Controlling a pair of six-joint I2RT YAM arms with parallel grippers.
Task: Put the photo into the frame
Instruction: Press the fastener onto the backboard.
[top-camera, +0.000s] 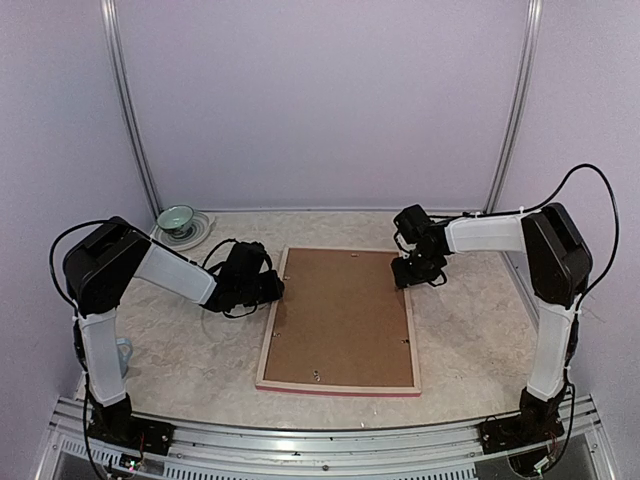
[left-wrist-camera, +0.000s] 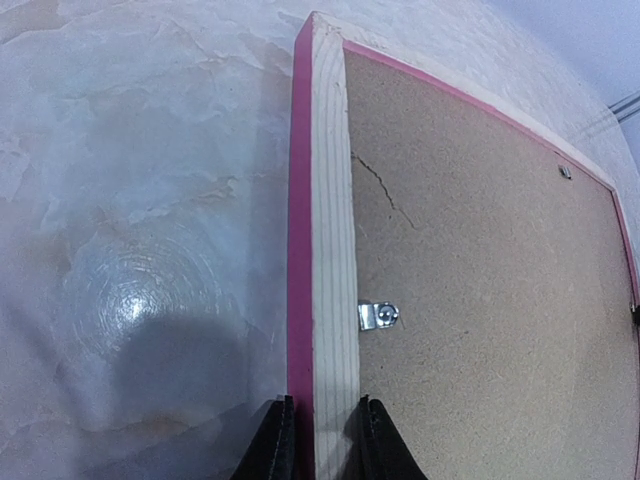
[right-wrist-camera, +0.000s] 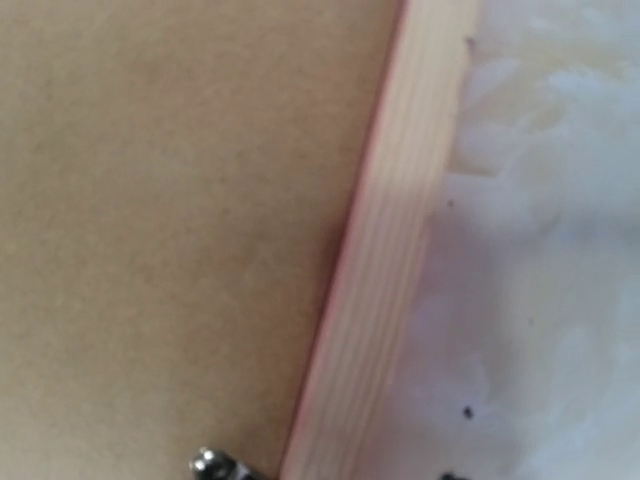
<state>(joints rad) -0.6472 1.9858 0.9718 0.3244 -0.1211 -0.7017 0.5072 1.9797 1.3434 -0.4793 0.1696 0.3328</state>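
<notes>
Left gripper (left-wrist-camera: 325, 402) pinching frame (left-wrist-camera: 330, 200) rail, bowl (top-camera: 176, 217) well apart

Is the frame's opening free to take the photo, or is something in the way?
Blocked: the brown backing board fills the back of the frame, with a metal tab at its left edge. No photo is in view.

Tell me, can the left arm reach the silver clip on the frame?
Probably yes. The left gripper holds a rail of the frame, and the silver clip sits just ahead on the backing board, nothing covering it.
</notes>
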